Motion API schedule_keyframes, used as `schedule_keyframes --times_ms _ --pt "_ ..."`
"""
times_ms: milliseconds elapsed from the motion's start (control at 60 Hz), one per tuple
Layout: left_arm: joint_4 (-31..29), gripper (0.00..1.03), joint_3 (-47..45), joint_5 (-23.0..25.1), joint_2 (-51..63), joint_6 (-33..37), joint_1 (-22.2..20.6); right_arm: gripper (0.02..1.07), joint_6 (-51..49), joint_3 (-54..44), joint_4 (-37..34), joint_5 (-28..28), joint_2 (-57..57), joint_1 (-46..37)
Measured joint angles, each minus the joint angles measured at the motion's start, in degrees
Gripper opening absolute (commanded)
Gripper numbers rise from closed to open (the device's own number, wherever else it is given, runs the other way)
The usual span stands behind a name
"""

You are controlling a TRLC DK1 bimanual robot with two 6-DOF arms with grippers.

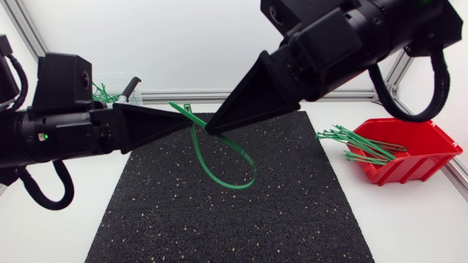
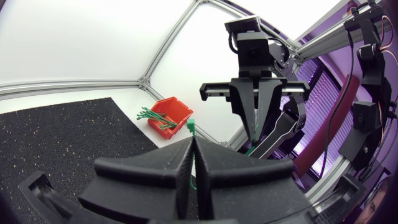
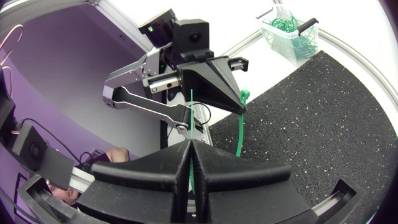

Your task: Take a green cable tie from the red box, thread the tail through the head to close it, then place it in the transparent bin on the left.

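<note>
So both arms are up over the black mat (image 1: 219,226) with one green cable tie (image 1: 234,187) strung between them. The left claw (image 1: 184,120) is clenched on the tie near its head end. The right claw (image 1: 213,130) is pinched tight on the thin tail, and the two tips are almost touching. The rest of the strip hangs below them as a big loop, clear of the mat as far as I can tell. From these angles I honestly can't tell if the tail is actually through the head or just crossing next to it.

That's my main worry. If it isn't through and either claw lets go, I'd expect the strip to spring open and probably drop onto the mat. Both claws are gripping a skinny bit of plastic right at their tips. A little sideways pull could make it slide out, or twist the head so the slot no longer faces the tail. The tips are also so close that any pull-through move risks them bumping.

Then there's the trip to the clear bin (image 1: 110,89). It sits at the far left corner of the bench (image 1: 417,226), behind the left arm and well apart from the loop. A wide floppy loop could catch on its rim. The red box (image 1: 431,157) of spare ties is far off on the right, so no trouble there.
</note>
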Motion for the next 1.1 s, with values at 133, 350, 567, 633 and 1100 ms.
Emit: schedule_keyframes --times_ms 133,350,567,633,1100 --pt "0.2 0.03 -0.1 -0.4 -0.1 0.4 -0.1 0.08 0.2 1.9 -1.2 -1.5 1.2 -1.5" --pt "0.8 0.03 -0.9 -1.3 -1.1 1.3 -0.1 0.07 0.2 1.9 -3.9 -2.3 3.6 -2.3" --pt "1.5 0.03 -0.9 -1.5 -1.3 1.3 -0.1 0.07 -0.2 3.5 -4.8 4.1 3.8 -3.5" --pt "1.5 0.03 -0.9 -1.5 -1.3 1.3 -0.1 0.07 -0.5 3.6 -3.7 6.7 3.7 -3.0" --pt "1.5 0.03 -1.2 -1.5 -1.2 1.3 -0.1 0.08 -2.0 -7.5 8.7 12.5 0.5 0.4"
